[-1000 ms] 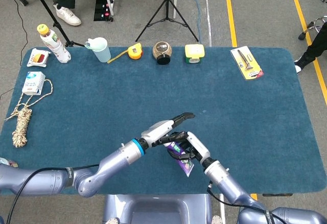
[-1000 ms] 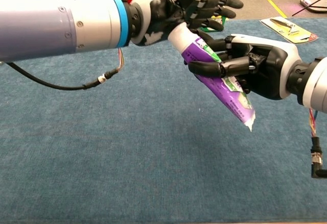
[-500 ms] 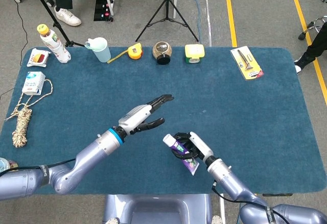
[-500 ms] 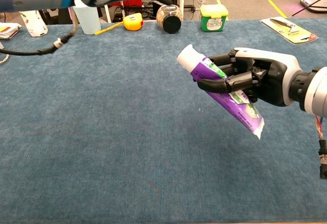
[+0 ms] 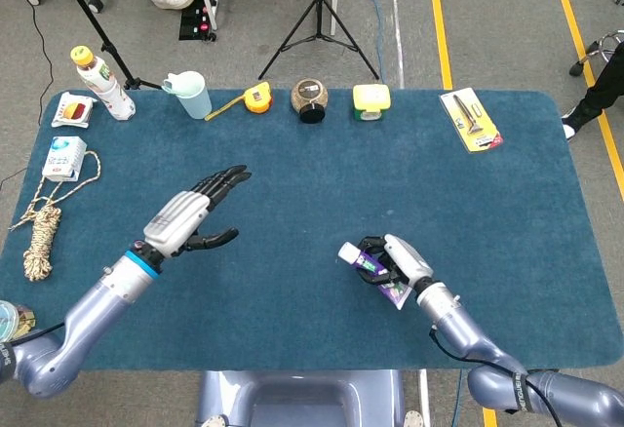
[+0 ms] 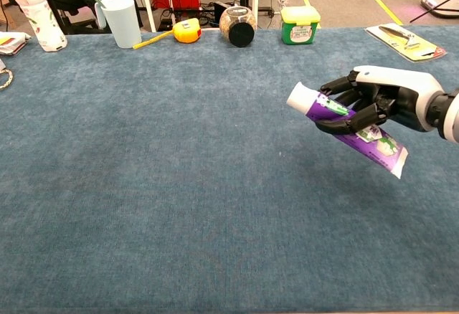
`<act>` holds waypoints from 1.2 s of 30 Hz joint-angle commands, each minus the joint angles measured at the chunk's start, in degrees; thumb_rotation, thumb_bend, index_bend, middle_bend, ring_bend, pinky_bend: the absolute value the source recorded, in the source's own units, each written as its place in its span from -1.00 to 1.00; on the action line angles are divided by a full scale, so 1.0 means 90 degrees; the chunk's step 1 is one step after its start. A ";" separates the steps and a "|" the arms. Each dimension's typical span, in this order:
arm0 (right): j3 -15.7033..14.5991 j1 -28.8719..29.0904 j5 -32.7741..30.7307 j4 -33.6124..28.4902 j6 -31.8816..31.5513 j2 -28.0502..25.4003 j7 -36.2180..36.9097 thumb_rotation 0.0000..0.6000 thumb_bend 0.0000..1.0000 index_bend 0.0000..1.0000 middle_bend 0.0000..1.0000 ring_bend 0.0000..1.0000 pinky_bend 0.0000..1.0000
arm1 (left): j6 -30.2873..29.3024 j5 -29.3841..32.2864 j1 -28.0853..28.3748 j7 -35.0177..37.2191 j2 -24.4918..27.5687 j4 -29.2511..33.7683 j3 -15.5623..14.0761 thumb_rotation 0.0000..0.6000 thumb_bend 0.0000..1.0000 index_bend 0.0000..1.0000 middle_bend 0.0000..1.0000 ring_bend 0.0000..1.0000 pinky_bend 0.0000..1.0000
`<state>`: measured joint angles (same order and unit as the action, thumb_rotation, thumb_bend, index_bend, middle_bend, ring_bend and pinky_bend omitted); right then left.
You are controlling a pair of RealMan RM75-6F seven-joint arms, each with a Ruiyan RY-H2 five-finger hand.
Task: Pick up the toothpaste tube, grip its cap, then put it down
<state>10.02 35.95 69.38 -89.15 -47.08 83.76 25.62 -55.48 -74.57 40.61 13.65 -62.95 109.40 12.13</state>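
Observation:
The purple toothpaste tube [image 6: 355, 130] with its white cap [image 6: 298, 98] pointing left is held in my right hand [image 6: 384, 99], whose fingers wrap its middle. It hangs just above the blue table, cap end raised. In the head view the tube [image 5: 373, 271] and right hand [image 5: 400, 261] sit at the front centre-right. My left hand [image 5: 190, 214] hovers far to the left with fingers spread and nothing in it; the chest view does not show it.
Along the back edge stand a light-blue cup [image 5: 190, 94], a yellow tape measure [image 5: 256, 98], a dark jar [image 5: 310, 100] and a green-yellow box [image 5: 371, 100]. A carded tool [image 5: 471, 120] lies back right. A bottle [image 5: 99, 83], small packets and a rope [image 5: 42, 237] lie at the left.
My left hand has let go of the cap and swung away to the left, fingers spread. My right hand has carried the tube rightward and lower.

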 commanded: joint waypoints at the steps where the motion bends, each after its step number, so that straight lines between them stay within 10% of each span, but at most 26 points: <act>1: -0.0041 0.0133 -0.0008 0.0453 0.0110 0.0199 -0.0309 0.83 0.22 0.27 0.44 0.52 0.32 | -0.0333 -0.0360 -0.0328 0.0091 0.0234 -0.0023 -0.0227 -1.00 -1.00 -1.00 -1.00 -1.00 -0.86; 11: -0.0086 0.0212 -0.0103 0.1016 0.0225 0.0424 -0.0738 0.02 0.21 -0.66 -0.49 -0.39 -0.47 | -0.0984 -0.0957 -0.0962 0.0549 0.0471 -0.0449 -0.0612 -1.00 -1.00 -1.00 -1.00 -1.00 -0.86; 18: -0.0048 0.0153 -0.0151 0.1002 0.0064 0.0303 -0.1036 -0.12 0.19 -0.89 -0.65 -0.52 -0.55 | -0.1231 -0.1071 -0.1240 0.0822 0.0470 -0.0847 -0.0753 -1.00 -1.00 -1.00 -1.00 -1.00 -0.86; 30: 0.0204 -0.0450 -0.0057 0.0447 -0.1063 -0.0312 -0.0969 0.26 0.19 -0.53 -0.34 -0.27 -0.34 | -0.1886 -0.0675 -0.1910 -0.0235 0.0491 -0.1220 -0.0893 -0.99 -0.97 -0.94 -1.00 -1.00 -0.86; 36: 0.0206 -0.0965 0.0154 0.0404 -0.2093 -0.0534 -0.1246 0.26 0.19 -0.11 -0.02 0.07 -0.03 | -0.2413 -0.0336 -0.2322 -0.1143 0.0371 -0.1336 -0.0894 -0.36 -0.96 -0.67 -0.85 -0.97 -0.81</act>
<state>11.79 29.53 69.73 -85.13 -62.44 80.18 15.91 -75.04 -79.22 21.59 6.02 -59.14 98.02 4.19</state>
